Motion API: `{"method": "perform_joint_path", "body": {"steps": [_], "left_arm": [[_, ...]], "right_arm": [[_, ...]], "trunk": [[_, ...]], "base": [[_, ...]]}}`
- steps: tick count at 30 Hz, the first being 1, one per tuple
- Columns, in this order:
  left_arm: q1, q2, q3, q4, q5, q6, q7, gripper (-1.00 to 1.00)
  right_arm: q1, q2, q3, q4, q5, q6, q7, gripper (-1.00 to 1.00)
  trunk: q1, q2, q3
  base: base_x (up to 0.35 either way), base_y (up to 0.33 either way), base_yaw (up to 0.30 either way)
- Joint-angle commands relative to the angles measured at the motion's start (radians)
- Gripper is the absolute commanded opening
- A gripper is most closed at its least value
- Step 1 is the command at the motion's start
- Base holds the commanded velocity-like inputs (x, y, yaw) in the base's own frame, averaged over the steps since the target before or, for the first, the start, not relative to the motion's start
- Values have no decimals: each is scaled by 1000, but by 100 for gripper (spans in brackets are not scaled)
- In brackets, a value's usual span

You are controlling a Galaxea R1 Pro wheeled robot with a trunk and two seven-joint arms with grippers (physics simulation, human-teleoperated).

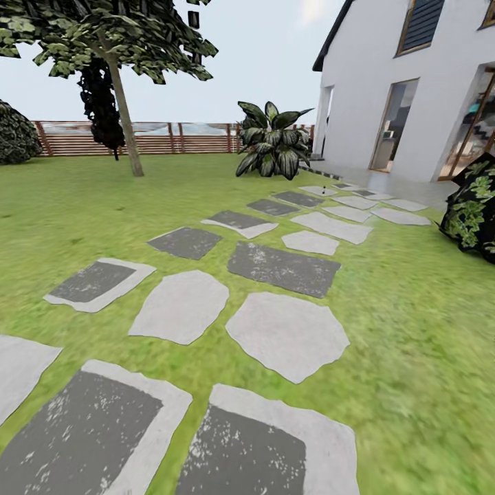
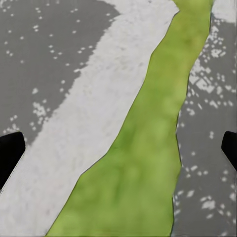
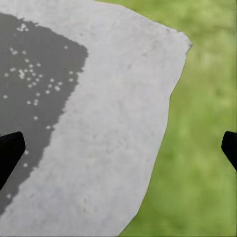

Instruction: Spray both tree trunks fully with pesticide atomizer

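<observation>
One tree (image 1: 124,103) with a bare grey-brown trunk stands far off at the lawn's (image 1: 412,330) back left, near the slat fence (image 1: 158,139); no atomizer can be made out on the grass. By my reading nothing is done yet: pickup and both sprayings remain. The left gripper (image 2: 118,150) and right gripper (image 3: 118,150) hang with fingers wide apart, empty, above the stepping stones (image 1: 285,333)
</observation>
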Motion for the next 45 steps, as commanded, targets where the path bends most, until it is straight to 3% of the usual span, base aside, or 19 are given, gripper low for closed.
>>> {"method": "perform_joint_path", "body": {"steps": [1,35,40,45], "left_arm": [[-1,0,5,1,9,-1,-10,100],[-1,12,5,0,8,-2,-11,100],[-1,4,4,0,5,-2,-12,100],[-1,7,5,1,9,-3,-11,100]], "right_arm": [[0,0,0,1,2,-3,0,100],[0,3,-3,0,-4,-5,0,100],[0,4,-1,37,-3,-37,0,100],[0,4,0,91,-3,-118,0,100]], "trunk": [[0,0,-1],[0,0,-1],[0,0,-1],[0,0,-1]], "base": [[340,0,-1],[340,0,0],[340,0,0],[340,0,0]]}}
